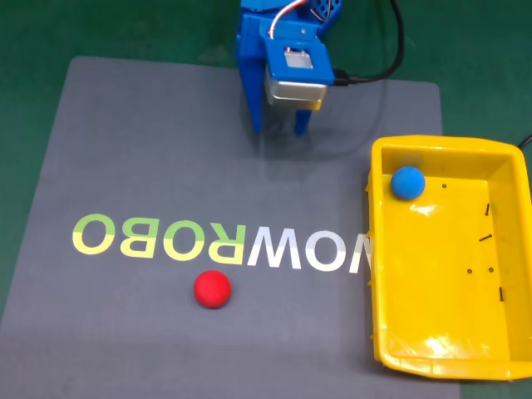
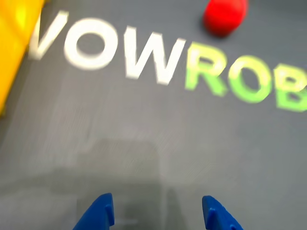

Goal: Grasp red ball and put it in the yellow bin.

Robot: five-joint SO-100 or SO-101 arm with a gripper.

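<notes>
claw: our gripper [image 1: 280,126] hangs at the far end of the grey mat [image 1: 125,150] in the fixed view, its two blue fingertips [image 2: 98,213] spread apart with bare mat between them in the wrist view, so we read it as released and carrying nothing.

step in hand: we judge this to be the very start, the approach to the red ball [image 1: 212,288]; no grasp is made and nothing of the carry is done.

where the ball is: in the fixed view it sits on the mat just below the printed lettering [image 1: 220,243], well apart from the claw and left of the yellow bin [image 1: 376,274]; in the wrist view it shows at the top edge [image 2: 225,17], beyond the letters and to the right of the claw's line.

next move: we think the arm must reach forward across the lettering and swing toward the ball's side, come down with the tips spread either side of it, then close.

bin: it stands at the mat's right edge in the fixed view, open-topped, with small dark specks on its floor.

around: a blue ball [image 1: 408,183] already lies in the bin's far corner, touching or nearly touching the wall; a black cable [image 1: 391,58] trails behind the arm.

in the way: nothing lies on the mat between claw and red ball. we expect the ball could roll if a fingertip nudges it, and the bin's near wall will need clearing on the way over.
</notes>
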